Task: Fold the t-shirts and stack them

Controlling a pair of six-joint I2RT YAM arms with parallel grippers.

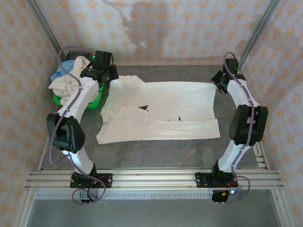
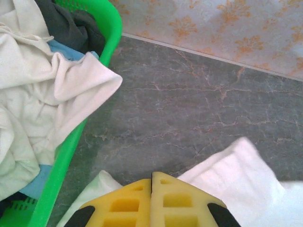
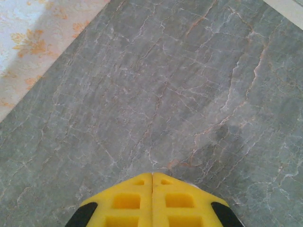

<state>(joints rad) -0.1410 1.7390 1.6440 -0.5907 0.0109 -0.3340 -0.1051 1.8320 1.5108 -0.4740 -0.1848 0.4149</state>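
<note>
Walls [image 1: 189, 28] on three sides carry pale cream paper with a repeating orange flower motif, and a soft grey shadow [image 1: 127, 21] falls on the back one under even, diffuse light. Grey table top [image 1: 156, 153] looks like stone with thin brownish veins, framed by slanted metal posts [image 1: 45, 26] at the back corners and ribbed metal rails [image 1: 156, 178] along the near edge.

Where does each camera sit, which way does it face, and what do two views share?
Top external: above and behind the bases, looking down at the white t-shirt on the table; both arms show.
Left wrist: faces down past the left gripper at the green basket of shirts.
Right wrist: faces down past the right gripper at grey table.
Shared: top and left-wrist views both hold the basket.
</note>
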